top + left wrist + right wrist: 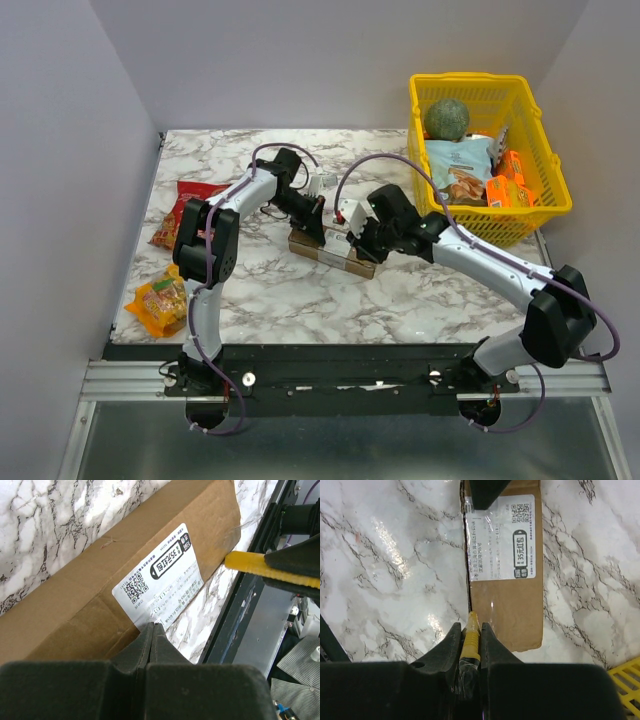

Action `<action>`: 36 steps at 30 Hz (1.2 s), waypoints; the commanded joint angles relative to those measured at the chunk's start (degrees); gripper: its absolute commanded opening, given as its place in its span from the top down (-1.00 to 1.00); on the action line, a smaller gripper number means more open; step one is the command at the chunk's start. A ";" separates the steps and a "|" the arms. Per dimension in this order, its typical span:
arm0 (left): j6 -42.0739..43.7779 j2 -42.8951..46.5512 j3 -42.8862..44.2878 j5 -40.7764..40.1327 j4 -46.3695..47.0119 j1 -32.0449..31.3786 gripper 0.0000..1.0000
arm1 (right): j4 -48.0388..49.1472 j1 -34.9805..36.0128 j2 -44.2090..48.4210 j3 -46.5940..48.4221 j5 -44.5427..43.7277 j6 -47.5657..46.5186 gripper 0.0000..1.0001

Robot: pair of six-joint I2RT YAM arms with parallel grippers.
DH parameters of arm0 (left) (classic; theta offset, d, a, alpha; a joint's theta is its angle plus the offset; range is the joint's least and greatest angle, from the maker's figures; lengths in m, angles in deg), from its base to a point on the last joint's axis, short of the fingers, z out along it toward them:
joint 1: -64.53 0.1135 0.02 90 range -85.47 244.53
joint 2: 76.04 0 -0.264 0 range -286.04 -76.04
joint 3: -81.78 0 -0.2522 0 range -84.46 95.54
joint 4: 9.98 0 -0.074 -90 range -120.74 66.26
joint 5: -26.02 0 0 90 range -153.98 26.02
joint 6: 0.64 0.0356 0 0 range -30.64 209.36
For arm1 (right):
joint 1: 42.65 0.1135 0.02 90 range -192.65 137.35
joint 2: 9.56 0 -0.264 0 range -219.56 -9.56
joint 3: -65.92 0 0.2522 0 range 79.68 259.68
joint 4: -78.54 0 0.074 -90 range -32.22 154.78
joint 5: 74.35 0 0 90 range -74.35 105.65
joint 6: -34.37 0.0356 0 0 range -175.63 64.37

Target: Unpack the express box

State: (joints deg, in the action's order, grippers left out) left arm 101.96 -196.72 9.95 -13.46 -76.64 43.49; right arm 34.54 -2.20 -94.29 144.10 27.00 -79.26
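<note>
Pincer on the right (470, 627) grips a yellow cutter (470, 642) at the box (507, 605) edge; left pincer (152, 630) fully closed, tips at the label (165, 575).

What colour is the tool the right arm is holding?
The tool is yellow; the right wrist view shows it best.

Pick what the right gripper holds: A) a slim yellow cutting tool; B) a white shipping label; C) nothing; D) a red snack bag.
A: the right gripper is shut on the slim yellow cutting tool, its tip at the edge of the brown cardboard express box.
</note>
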 commanded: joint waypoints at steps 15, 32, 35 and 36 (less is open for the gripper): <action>7.97 -7.81 -3.80 -24.59 3.42 0.21 1.00 | -6.15 -5.99 15.02 -10.72 -4.76 -2.29 0.99; 7.44 -6.33 -1.86 -19.43 3.68 -0.23 1.00 | -11.42 -9.42 27.68 -9.75 -10.04 -0.18 0.99; 9.10 -0.21 -3.78 -8.84 6.30 -0.23 0.73 | -11.77 -9.51 30.32 -10.63 -7.41 0.96 0.99; 10.24 2.27 -5.01 -6.08 7.98 -0.23 0.67 | -11.77 -9.51 30.76 -10.55 -5.40 1.57 0.99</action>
State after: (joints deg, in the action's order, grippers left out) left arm 103.42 -197.03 10.93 -12.63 -76.16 42.07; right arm 25.12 -11.27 -66.32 133.37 19.31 -79.55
